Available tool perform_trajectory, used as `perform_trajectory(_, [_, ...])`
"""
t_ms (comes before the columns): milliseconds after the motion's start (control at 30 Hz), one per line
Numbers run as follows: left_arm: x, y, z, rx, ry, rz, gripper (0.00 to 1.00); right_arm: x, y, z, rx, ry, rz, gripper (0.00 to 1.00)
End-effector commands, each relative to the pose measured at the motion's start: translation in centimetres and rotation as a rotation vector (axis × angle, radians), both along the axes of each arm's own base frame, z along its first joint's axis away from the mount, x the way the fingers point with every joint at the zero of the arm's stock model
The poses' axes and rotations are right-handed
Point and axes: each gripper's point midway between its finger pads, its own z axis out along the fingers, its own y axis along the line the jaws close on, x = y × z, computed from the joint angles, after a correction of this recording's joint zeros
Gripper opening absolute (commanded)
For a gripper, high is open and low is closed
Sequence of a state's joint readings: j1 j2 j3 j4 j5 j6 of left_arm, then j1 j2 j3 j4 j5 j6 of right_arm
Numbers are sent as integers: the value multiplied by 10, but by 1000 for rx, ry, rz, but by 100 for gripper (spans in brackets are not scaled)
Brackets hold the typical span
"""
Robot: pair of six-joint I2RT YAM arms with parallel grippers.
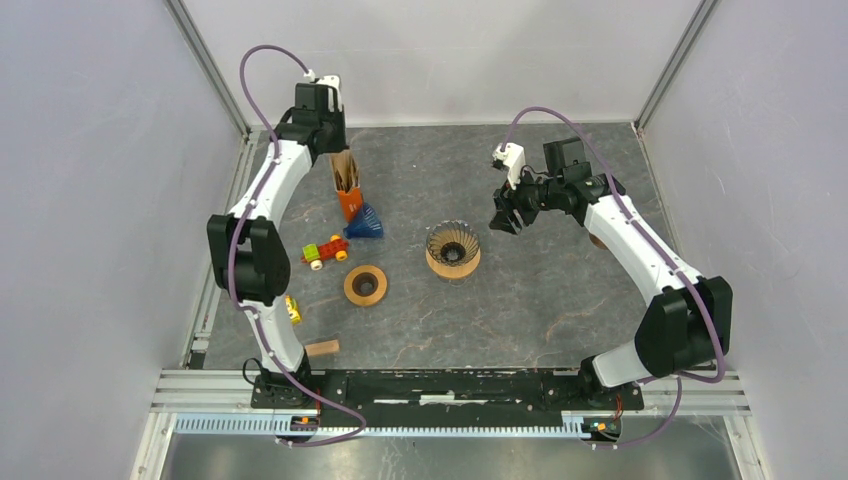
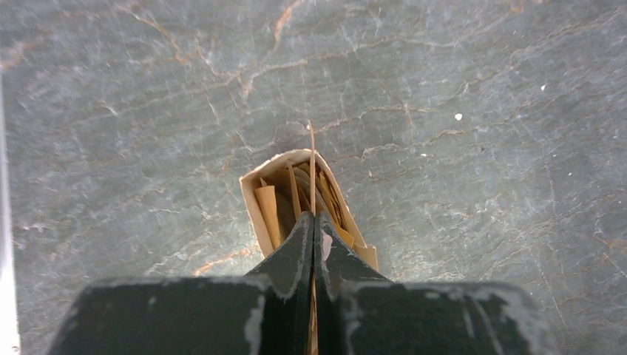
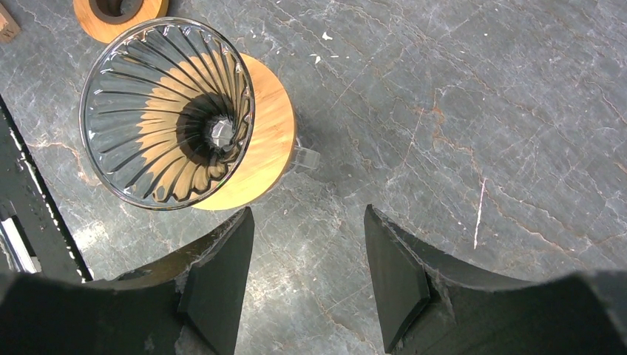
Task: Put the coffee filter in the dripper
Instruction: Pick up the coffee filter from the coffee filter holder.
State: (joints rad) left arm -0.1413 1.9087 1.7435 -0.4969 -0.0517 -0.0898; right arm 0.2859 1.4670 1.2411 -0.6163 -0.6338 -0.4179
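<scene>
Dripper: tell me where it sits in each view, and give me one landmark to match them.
Top external: the dripper stands mid-table, slightly right of centre.
Left wrist: not in it; only a coffee filter pinched in the shut jaws.
Right wrist: upper left, beyond the open jaws.
Landmark: the wooden ring, just left of the dripper from above, cut off at the right wrist's top-left corner.

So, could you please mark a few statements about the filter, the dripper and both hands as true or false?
1. The left hand is shut on the edge of a coffee filter. True.
2. The dripper already holds a filter. False: it is empty.
3. The right hand is open and holds nothing. True.
4. The dripper lies on its side. False: it stands upright.
</scene>
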Motion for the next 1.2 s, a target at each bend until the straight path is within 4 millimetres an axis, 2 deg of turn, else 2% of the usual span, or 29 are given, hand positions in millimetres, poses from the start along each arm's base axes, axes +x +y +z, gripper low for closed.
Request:
perform_trajectory(0, [-9,10,91,50,-164,-28,2,7,4,19,22,-48,24,63])
perform_trajectory(200, [-42,5,156,18,-242,-79,2,12,8,44,36,-104,57,63])
perform_trajectory(233, [-50,-2,167,-7,-257,-119,2,13,10,53,44,-125,69,64])
perform_trajectory(300, [-69,-20,187,-64,-284,-215,2,14,16,72,72,-169,99,64])
perform_trajectory(400, [-110,-56,216,-162,-322,-453,2,15,27,108,126,-265,150,67])
perform_trajectory(467, [-146,-85,230,-266,-323,-643,2,13,35,130,165,-327,187,72])
perform_trajectory(533, [-175,-104,239,-350,-312,-774,2,9,43,147,196,-374,223,80])
perform_trajectory(633, [-215,-126,241,-413,-302,-943,2,-7,54,166,262,-414,291,89])
perform_trajectory(700, [-238,-140,236,-412,-309,-1044,2,-23,63,170,318,-414,355,93])
perform_trajectory(767, [-261,-156,229,-440,-314,-1140,2,-49,74,174,392,-421,453,96])
perform_trajectory(833, [-277,-169,225,-451,-339,-1208,2,-74,82,169,440,-415,536,98])
perform_trajectory(967, [-295,-187,222,-542,-316,-1278,2,-109,90,160,478,-408,636,98])
perform_trajectory(1167, [-300,-203,212,-641,-269,-1306,2,-130,101,146,560,-307,693,90])
